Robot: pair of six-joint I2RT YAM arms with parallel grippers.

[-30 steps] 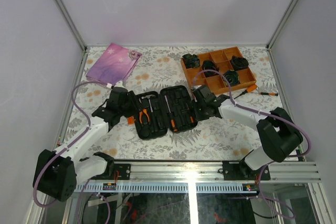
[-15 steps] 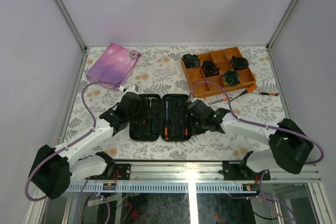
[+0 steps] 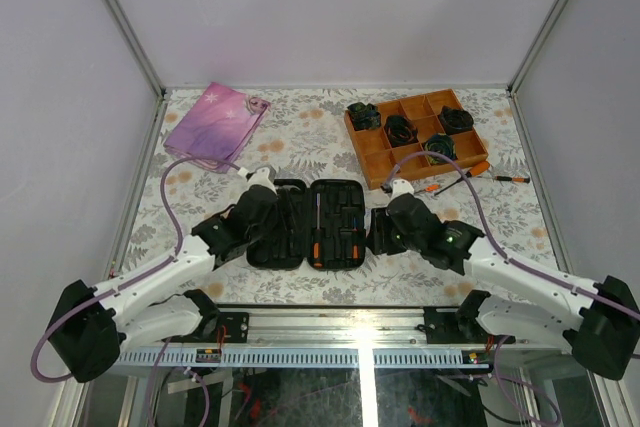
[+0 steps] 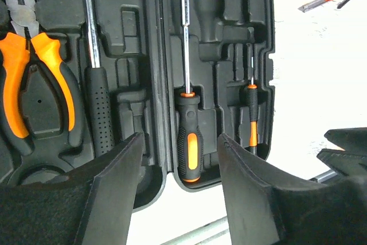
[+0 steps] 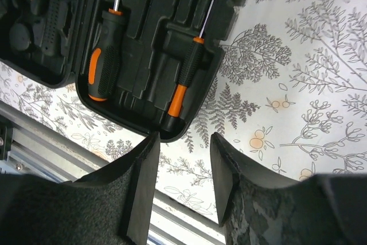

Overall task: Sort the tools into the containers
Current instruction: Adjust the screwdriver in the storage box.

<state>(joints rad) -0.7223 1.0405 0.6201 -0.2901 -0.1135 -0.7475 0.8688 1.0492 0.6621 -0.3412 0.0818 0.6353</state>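
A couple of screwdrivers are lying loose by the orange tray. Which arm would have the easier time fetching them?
Probably the right. The right claw, open and empty, sits right of the case, nearer the loose screwdrivers; the left claw would have to cross the whole case.

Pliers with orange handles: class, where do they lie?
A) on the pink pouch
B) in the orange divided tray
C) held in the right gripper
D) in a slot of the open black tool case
D: the left wrist view shows the pliers lying in a moulded slot of the open tool case.
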